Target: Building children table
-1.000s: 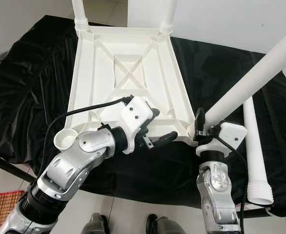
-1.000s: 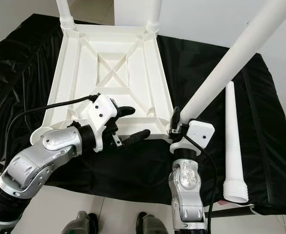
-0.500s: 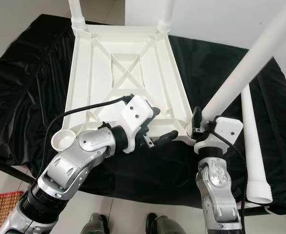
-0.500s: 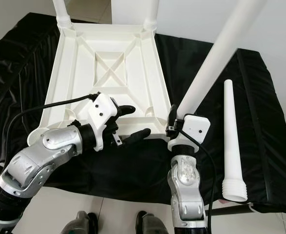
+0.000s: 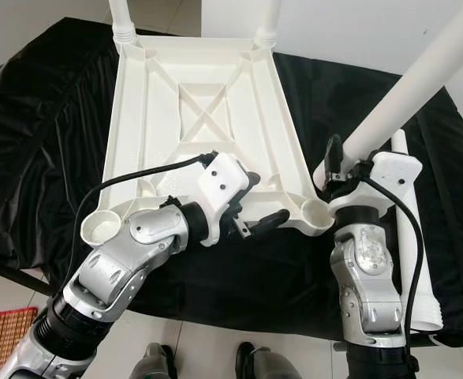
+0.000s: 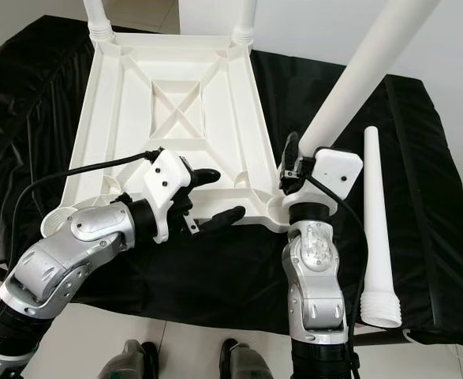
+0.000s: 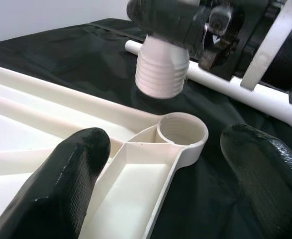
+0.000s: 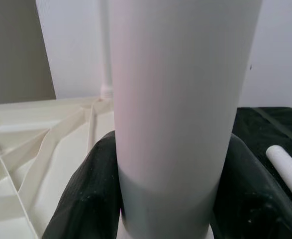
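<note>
On a black-draped bench, a third leg (image 5: 420,87) is held just above the upturned tabletop's (image 5: 207,103) near socket (image 7: 182,130).
Two legs are fitted; one leg (image 6: 377,229) lies loose. The right gripper (image 6: 298,170) is clamped on the third leg; the left gripper (image 5: 255,207) is spread at the tabletop's edge.

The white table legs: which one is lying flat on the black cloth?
The loose leg at the robot's right, beside the upturned tabletop. The right gripper holds another tilted in the air, and two stand screwed into the far corners.
</note>
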